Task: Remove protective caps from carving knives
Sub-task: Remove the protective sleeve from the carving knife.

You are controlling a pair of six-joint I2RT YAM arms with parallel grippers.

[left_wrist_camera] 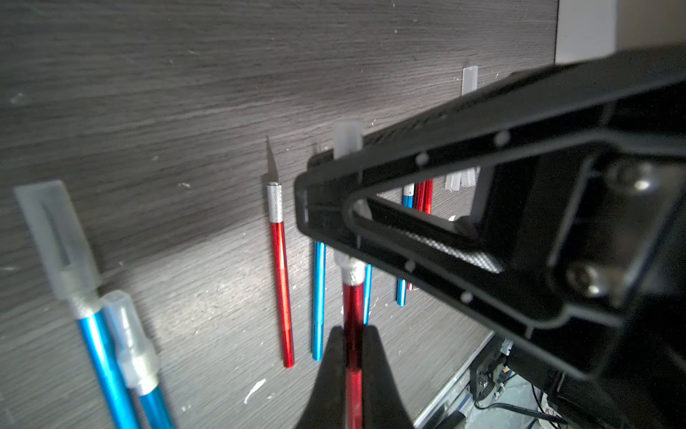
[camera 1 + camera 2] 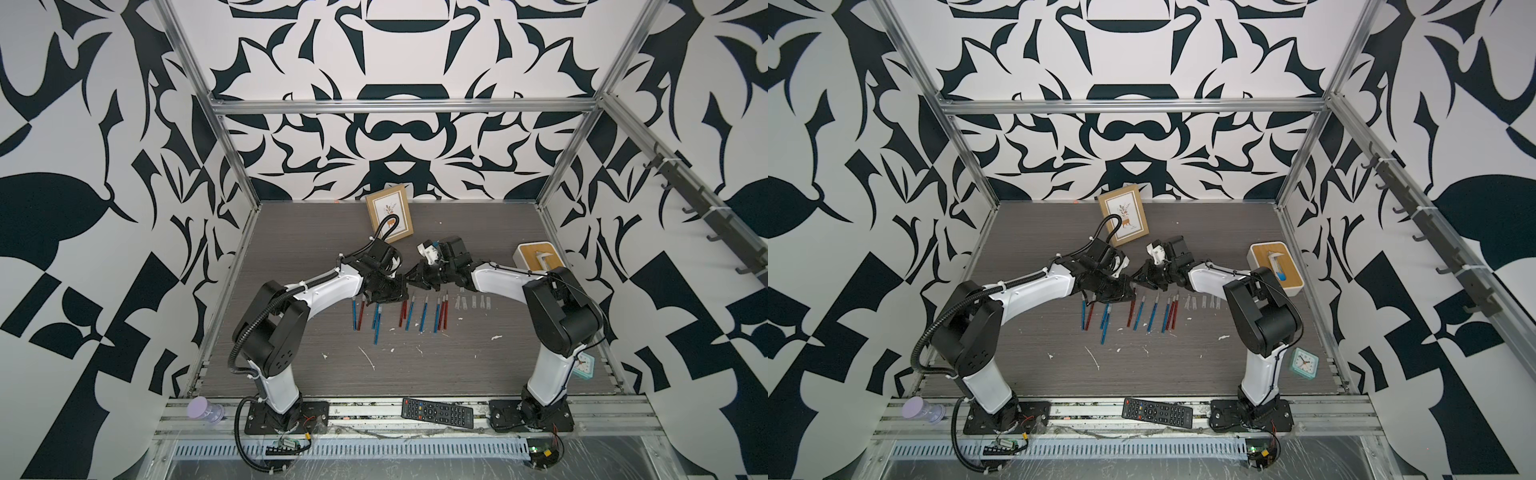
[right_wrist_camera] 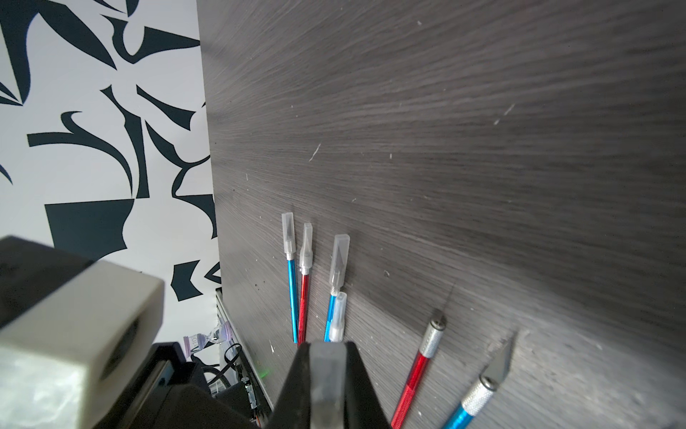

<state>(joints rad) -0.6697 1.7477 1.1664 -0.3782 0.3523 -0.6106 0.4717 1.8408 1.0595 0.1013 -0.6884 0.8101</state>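
My left gripper (image 1: 352, 330) is shut on the handle of a red carving knife (image 1: 352, 297), held above the table. My right gripper (image 3: 328, 345) is shut on the translucent protective cap (image 3: 328, 371) over that knife's blade end; the cap's tip (image 1: 348, 137) sticks out past the right fingers (image 1: 427, 256). In both top views the two grippers meet tip to tip (image 2: 409, 282) (image 2: 1136, 282) above the row of carving knives (image 2: 407, 316) (image 2: 1138, 316). Some lie capped (image 3: 339, 256), others bare (image 3: 427, 345). Several loose protective caps (image 2: 471, 301) lie right of the row.
A picture frame (image 2: 390, 214) leans at the back. A white box with a wooden lid (image 2: 536, 255) stands at the right and a small clock (image 2: 585, 365) by the right arm. A black remote (image 2: 436, 412) and a purple hourglass (image 2: 203, 409) lie on the front rail. White flecks dot the table.
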